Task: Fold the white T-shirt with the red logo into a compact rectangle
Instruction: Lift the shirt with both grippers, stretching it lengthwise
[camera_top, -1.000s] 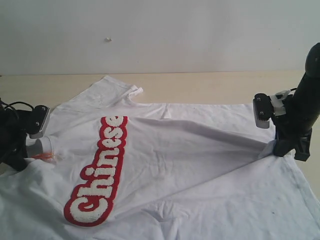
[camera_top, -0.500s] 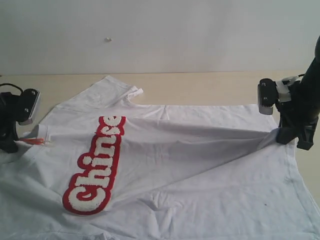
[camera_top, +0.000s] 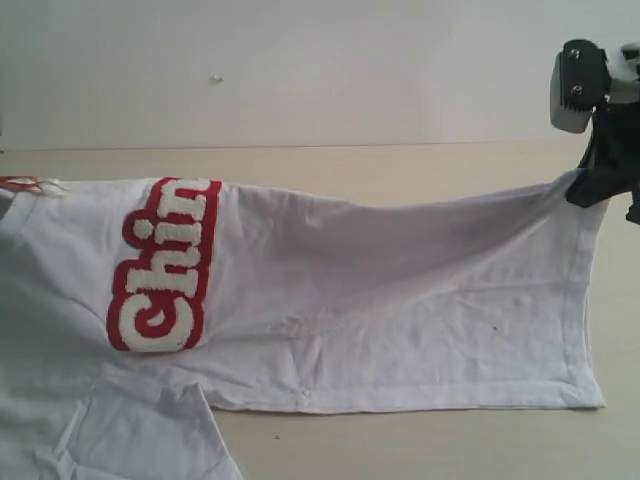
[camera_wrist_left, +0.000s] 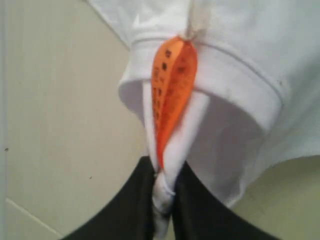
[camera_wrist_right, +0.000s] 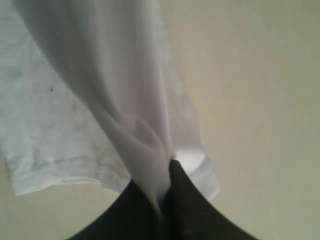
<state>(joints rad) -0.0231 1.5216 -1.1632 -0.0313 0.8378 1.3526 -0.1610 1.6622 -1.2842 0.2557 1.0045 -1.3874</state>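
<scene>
White tee (camera_top: 400, 290) is hanging stretched btw your two claws, lower part lying on the table (camera_top: 420, 445). Your L claw (camera_wrist_left: 163, 200) is pinching collar fabric beside the orange tag (camera_wrist_left: 171, 85). Your R claw (camera_wrist_right: 165, 192) is clamping the middle of the hem, raised at ext view's right w/ cloth trailing down from it.

Hoisted the right gripper (camera_top: 592, 190) from mid-height to the upper right corner, taking the pinched edge of the white T-shirt (camera_top: 400, 300) up with it. Carried the left gripper (camera_wrist_left: 162, 197) out of the exterior view, and the orange tag (camera_top: 22, 184) up to the left edge. Cut the red lettering (camera_top: 160, 270) down to "Chin", hid the far sleeve, bared a strip of table (camera_top: 450, 445) in front.
</scene>
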